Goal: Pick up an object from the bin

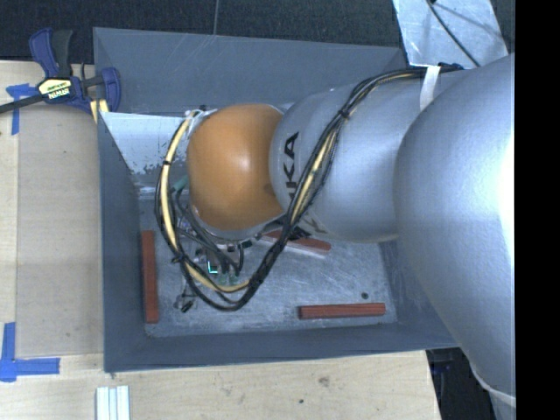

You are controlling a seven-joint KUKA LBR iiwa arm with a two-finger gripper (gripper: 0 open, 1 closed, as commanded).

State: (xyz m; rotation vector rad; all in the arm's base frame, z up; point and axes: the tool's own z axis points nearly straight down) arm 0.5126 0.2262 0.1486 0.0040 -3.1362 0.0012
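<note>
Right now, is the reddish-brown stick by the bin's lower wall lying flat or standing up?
Lying flat: the reddish-brown stick shows its whole length on the bin floor, beside the wall.

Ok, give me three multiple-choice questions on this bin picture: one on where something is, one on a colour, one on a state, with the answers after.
1. Where does the long reddish-brown bar that runs up and down the view lie?
A. against the bin wall on the view's left
B. in the middle of the floor
C. on the back rim

2. What colour is the domed wrist cover?
A. blue
B. orange
C. green

3. How is the short reddish-brown bar near the front wall placed?
A. standing on end
B. lifted above the bin
C. lying flat on the floor

Answers:
1 A: it runs right along the foot of that wall.
2 B: the dome is orange against the silver arm.
3 C: its whole length rests on the floor, apart from the arm.
</note>
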